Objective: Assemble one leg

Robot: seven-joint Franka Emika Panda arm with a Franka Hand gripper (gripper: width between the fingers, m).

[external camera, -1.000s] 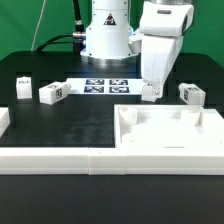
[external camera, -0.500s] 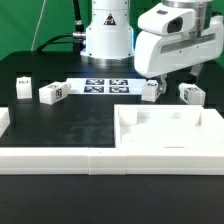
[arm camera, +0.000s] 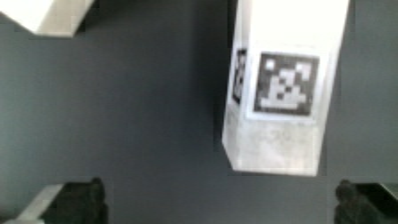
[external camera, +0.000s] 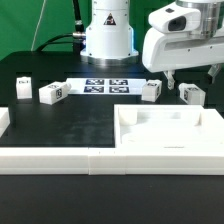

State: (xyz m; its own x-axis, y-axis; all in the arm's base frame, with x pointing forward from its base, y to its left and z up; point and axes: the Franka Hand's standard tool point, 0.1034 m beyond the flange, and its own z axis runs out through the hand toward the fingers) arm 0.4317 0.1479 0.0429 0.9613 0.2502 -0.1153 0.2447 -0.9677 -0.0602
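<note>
Jaws lower now, apart; leg [arm camera: 281, 90] flat, long axis crosswise to them

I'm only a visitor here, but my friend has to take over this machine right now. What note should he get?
Gripper: open, empty, raised above the table.
Legs: all four lie loose, in a row: far-left leg, second leg, third leg, far-right leg. The gripper hangs above the last one.
Tray-like piece: at the front, the exterior view's right.
Done: no leg is held or fitted.
Left: grasp one leg and fit it to the tray-like piece.
</note>
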